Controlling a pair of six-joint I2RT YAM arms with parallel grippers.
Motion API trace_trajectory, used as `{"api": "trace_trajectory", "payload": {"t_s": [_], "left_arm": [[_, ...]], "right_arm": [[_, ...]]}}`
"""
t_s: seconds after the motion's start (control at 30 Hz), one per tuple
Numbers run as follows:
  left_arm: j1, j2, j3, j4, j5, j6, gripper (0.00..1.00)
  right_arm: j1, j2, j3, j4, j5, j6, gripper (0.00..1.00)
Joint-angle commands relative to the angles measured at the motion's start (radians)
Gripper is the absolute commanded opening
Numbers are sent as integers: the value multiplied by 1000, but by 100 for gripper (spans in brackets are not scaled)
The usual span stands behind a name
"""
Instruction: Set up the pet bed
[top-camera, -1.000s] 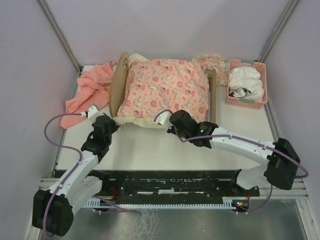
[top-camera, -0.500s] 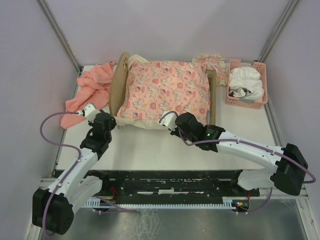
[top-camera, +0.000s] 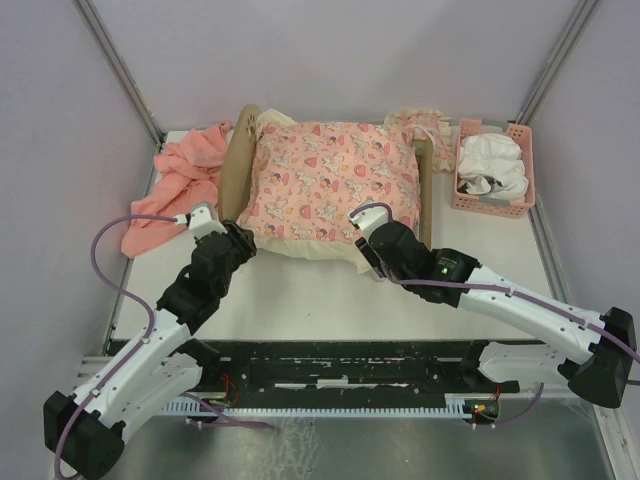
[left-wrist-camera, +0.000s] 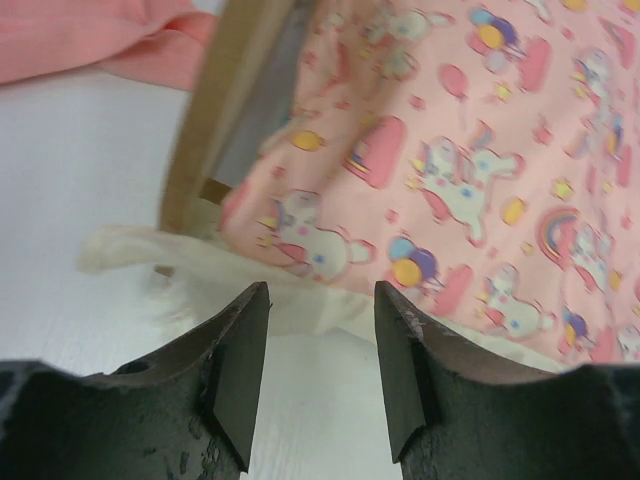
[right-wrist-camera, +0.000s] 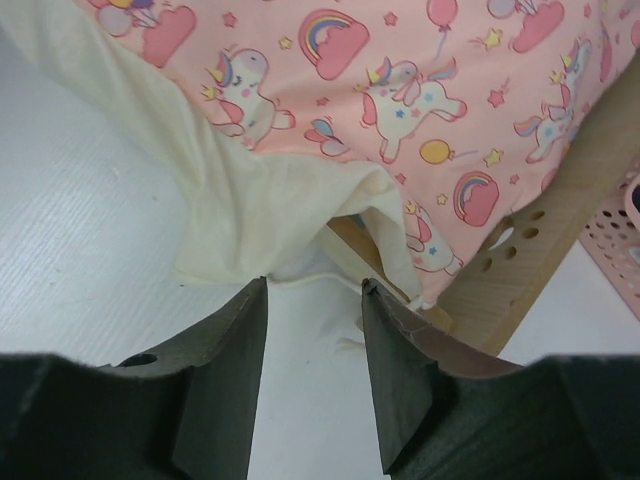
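**Hazards and container contents at the near side of the bed**

**Position.** The bed (top-camera: 238, 170) stands at the back middle of the table (top-camera: 300, 300), headboard to the left. Both grippers sit at its near side. The left gripper (left-wrist-camera: 318, 300) is at the headboard corner and the right gripper (right-wrist-camera: 315, 290) is toward the footboard. Each has its fingers parted, with nothing between them.

**Hazards.**
1. A cream sheet (top-camera: 300, 247) hangs over the near side onto the table, directly ahead of both grippers. If you close here, you will probably catch only this loose layer. Pulling on it could then drag the cushion (top-camera: 335, 180) out of the frame.
2. The frame looks light. If you push forward with either arm, expect it to slide toward the back wall or skew.
3. At the left corner, a finger could wedge between the headboard and the cushion.
4. The right arm works near the footboard, with the basket (top-camera: 490, 207) beyond it. A wide sweep to the right could knock the basket.

**Containers.**
- Bed: holds the pink printed cushion, which fills it from headboard to footboard. The cream sheet lies under the cushion and hides the base.
- Basket: stands near the footboard, apart from it. It holds bunched white fabric (top-camera: 492, 160) with a dark patch, and you cannot tell what the items are.
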Motion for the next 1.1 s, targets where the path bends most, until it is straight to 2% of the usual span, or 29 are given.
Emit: {"api": "trace_trajectory", "payload": {"t_s": [0.0,0.1,0.3,0.4,0.87,1.07], "left_arm": [[-143,20,78,44,-76,65,54],[-221,54,99,58,-119,62,54],[-272,149,58,232,37,34,53],[-274,199,52,276,72,20,53],[-274,320,-1,390,83,5,53],[-275,352,-12,414,69,-5,53]], "right_arm": [[-16,-3,-41,6,149,88,50],[-40,-11,-80,82,150,95,47],[-90,8,-147,245,107,68,39],[-104,36,-147,290,75,71,38],[-157,143,-165,456,18,99,47],[-160,141,-181,455,26,139,49]]}}
